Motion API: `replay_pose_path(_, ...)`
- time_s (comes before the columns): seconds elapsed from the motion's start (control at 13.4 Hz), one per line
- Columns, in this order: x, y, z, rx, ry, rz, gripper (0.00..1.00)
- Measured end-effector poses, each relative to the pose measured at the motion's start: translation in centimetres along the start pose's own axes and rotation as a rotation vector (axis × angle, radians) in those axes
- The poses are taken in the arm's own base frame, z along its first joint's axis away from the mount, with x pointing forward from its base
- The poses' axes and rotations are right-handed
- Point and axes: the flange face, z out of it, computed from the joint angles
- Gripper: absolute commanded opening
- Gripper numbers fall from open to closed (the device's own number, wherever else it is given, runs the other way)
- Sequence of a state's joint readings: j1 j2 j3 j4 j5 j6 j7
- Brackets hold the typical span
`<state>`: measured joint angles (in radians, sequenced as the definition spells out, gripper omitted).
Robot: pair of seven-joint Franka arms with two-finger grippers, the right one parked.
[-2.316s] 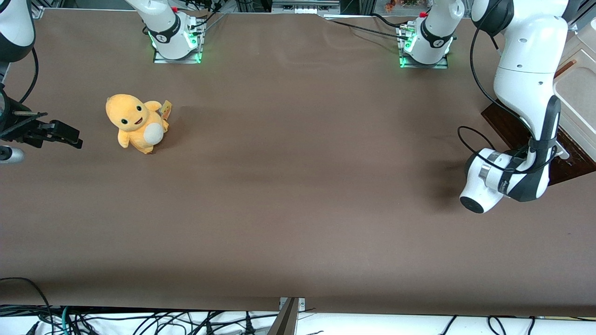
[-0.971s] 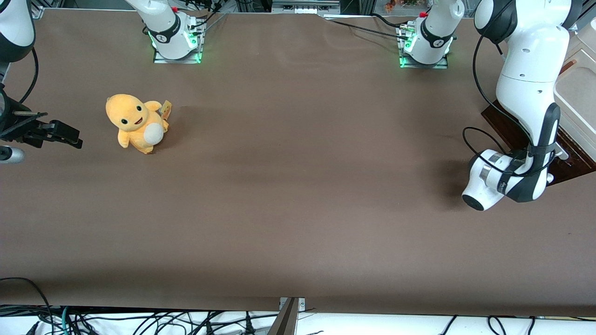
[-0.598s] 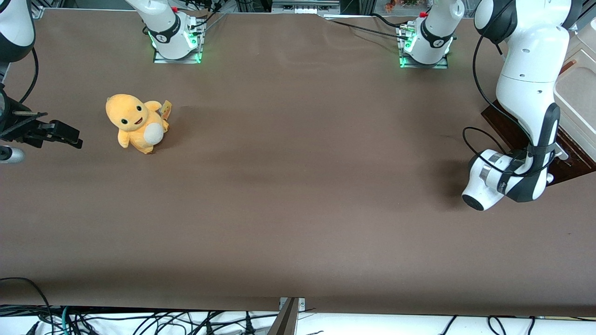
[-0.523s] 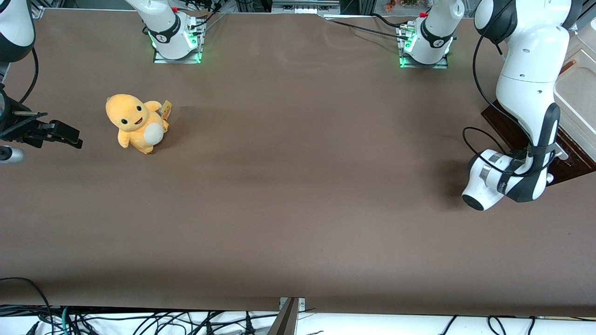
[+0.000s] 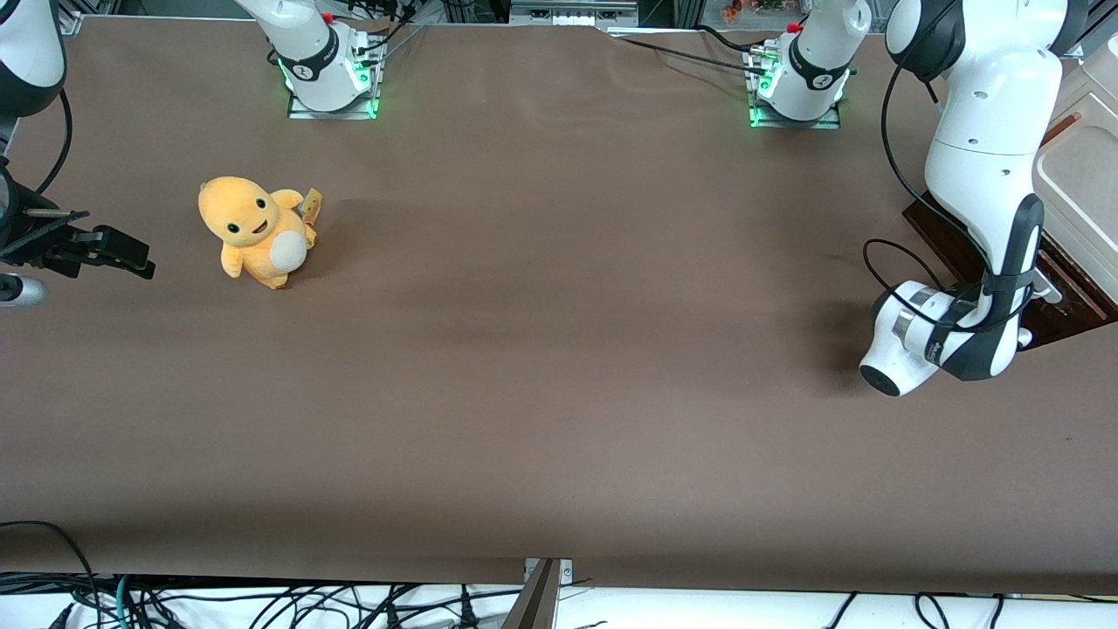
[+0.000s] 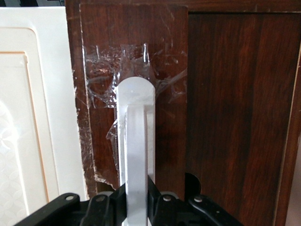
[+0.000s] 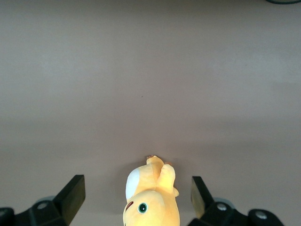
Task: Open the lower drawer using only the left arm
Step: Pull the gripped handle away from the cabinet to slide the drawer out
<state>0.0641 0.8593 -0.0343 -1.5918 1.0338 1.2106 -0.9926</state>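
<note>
Seen only in the left wrist view: gripper [image 6: 136, 209] closed snug on the white bar handle [image 6: 135, 155], one black finger [image 6: 117, 200] pressed on each side of the bar, no gap to see. Sticking out past the fingertips, the long rounded end of the handle. Flat under the jaws, the dark brown front of the lower drawer [image 6: 221, 108], with crinkled clear tape [image 6: 127, 66] stuck around the handle's tip. Just to one side of the jaws, the cream upper drawer front [image 6: 28, 113], touching the brown wood edge to edge.

Not shown in the front view: the grip itself, hidden under the left arm [image 5: 983, 166]. Shown there instead: the big white arm bent down low at the working arm's end of the table [image 5: 559, 393], its wrist right at a corner of the lower drawer [image 5: 948, 231], with the cream cabinet [image 5: 1079, 188] above it at the picture's edge.

Well apart from the jaws, toward the parked arm's end: a small orange plush toy [image 5: 255, 231] sitting up on the brown table. Same toy [image 7: 150, 195] shown close up in the right wrist view, sitting on bare brown table
</note>
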Motion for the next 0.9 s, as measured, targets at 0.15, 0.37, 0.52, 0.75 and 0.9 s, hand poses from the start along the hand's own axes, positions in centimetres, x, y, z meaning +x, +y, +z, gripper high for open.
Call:
replay_pose_path(0.15,-0.1,0.0,-0.4,-0.002,0.007,0.002,0.01)
replay_pose_path(0.37,-0.5,0.1,-1.2,-0.003,0.022,0.003,0.01)
replay_pose_path(0.52,-0.7,0.1,-1.8,-0.005,0.032,0.002,0.01)
replay_pose_path(0.75,-0.7,0.2,-2.1,0.001,0.032,0.000,0.01)
replay_pose_path(0.9,-0.7,0.3,-2.2,0.004,0.031,0.000,0.01)
